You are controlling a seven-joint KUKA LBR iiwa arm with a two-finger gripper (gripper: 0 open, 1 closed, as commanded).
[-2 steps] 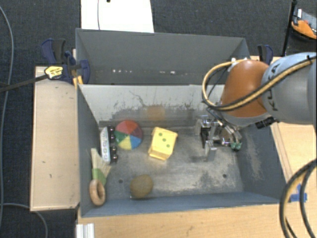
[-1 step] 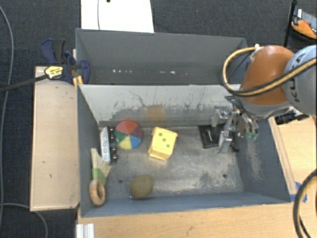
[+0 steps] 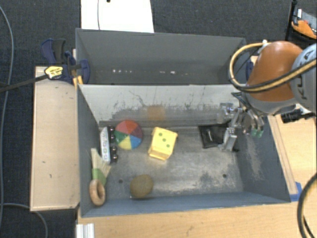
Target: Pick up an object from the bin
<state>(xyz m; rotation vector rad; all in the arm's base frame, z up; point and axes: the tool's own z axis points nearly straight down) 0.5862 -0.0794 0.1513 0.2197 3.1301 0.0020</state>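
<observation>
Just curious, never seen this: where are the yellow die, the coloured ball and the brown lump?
yellow die (image 3: 163, 143), camera view, dotted top face.
coloured ball (image 3: 129, 134), camera view, its middle.
brown lump (image 3: 141, 186), camera view, its middle.

Yellow die (image 3: 163, 143) beside multicoloured ball (image 3: 128, 135)

In the bin (image 3: 158, 103), a ball (image 3: 128, 134) lies back left, a die (image 3: 163, 143) just right of it. A flat piece (image 3: 209, 135) lies back right, beside the end effector (image 3: 232, 139). A lump (image 3: 141, 186) lies front, a ring (image 3: 97, 192) front left.

Orange domed cover (image 3: 273, 68) — looped cables (image 3: 233, 66) — silvery gripper (image 3: 230, 142).
</observation>
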